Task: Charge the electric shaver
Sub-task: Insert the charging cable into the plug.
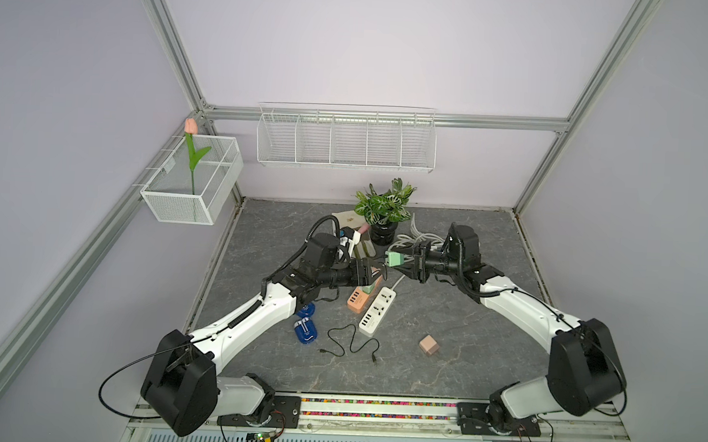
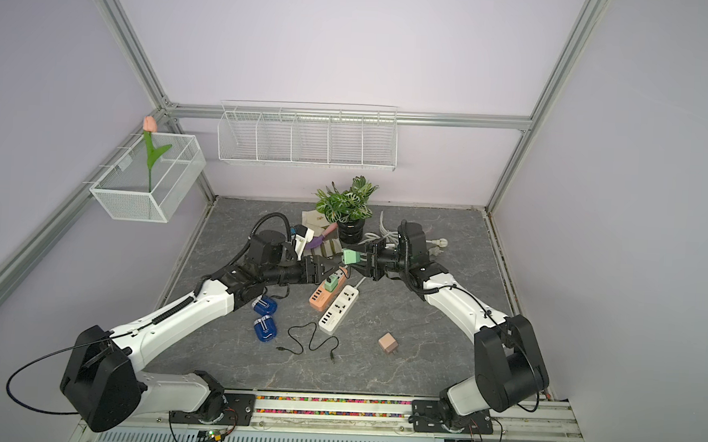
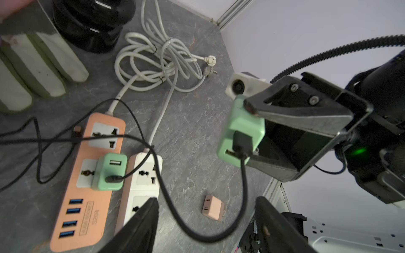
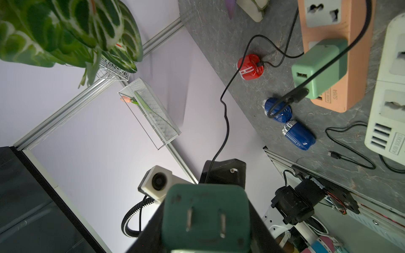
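There are three small electric shavers on the grey stone-look table (image 1: 439,380) – one red plastic shaver (image 4: 252,65) and two blue ones. The red one shows only in the right wrist view. It lies beside the orange power strip (image 3: 103,197), and a thin black wire goes into its side that faces the strip; I cannot tell which way its long side runs. The front blue plastic shaver (image 1: 307,332) lies flat, long side running away from the robot, with its silver head at the far end. The head points at the back blue plastic shaver (image 1: 307,310), which is half under the left arm. The right gripper (image 1: 401,261) pinches a mint-green charger block (image 3: 237,121) up in the air near the far ends of the strips. The block's face with two wire holes looks at the left gripper (image 1: 379,271), and its two metal pins point back at the right wrist. A black charging wire (image 3: 244,175) sits in one hole and hangs down. The left gripper's jaws are spread wide and hold nothing. There are two green blocks – the second green charger block (image 3: 102,168) sits in the orange strip with its own wire. There are two strips, the orange one and a white power strip (image 1: 376,310), one pink cube charger (image 1: 429,345) and one loose black wire (image 1: 352,346).
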Action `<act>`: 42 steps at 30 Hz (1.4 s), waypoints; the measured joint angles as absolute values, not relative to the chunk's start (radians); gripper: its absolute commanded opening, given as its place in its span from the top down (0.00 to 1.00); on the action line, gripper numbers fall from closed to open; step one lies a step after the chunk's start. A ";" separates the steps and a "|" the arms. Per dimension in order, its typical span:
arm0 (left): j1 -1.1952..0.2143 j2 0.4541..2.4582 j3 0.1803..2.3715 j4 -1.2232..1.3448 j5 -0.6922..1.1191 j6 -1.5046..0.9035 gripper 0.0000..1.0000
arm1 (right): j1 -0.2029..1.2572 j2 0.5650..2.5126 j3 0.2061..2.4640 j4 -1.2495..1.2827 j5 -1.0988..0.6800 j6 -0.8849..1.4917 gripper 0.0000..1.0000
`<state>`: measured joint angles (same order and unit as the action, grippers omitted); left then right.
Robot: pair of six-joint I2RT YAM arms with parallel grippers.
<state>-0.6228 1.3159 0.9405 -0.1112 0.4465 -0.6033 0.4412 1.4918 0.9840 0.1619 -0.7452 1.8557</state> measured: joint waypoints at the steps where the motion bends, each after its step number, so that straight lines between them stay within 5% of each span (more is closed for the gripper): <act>1: -0.624 1.316 0.936 -0.091 0.442 -0.595 0.28 | 0.441 1.491 0.984 0.156 -0.750 1.860 0.93; 19: -0.665 1.360 0.927 0.038 0.418 -0.549 0.33 | 0.483 1.485 0.930 0.362 -0.756 2.034 0.93; 24: -0.665 1.366 0.927 0.065 0.416 -0.560 0.46 | 0.494 1.485 0.917 0.384 -0.756 2.041 0.93; 32: -0.670 1.406 0.941 0.107 0.461 -0.562 0.85 | 0.495 1.485 0.908 0.408 -0.735 2.053 0.93; 35: -0.670 1.407 0.943 0.099 0.464 -0.567 1.00 | 0.495 1.485 0.903 0.410 -0.733 2.058 0.68; 37: -0.670 1.407 0.948 0.083 0.463 -0.566 1.00 | 0.495 1.482 0.889 0.421 -0.730 2.062 0.46; 42: -0.671 1.392 0.957 0.011 0.424 -0.584 1.00 | 0.487 1.440 0.871 0.326 -0.709 2.018 0.26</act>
<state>-0.6708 1.3922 0.9565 0.0109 0.4244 -0.5838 0.4873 1.4399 0.8711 0.3264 -0.7086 2.0178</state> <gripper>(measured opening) 0.280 0.711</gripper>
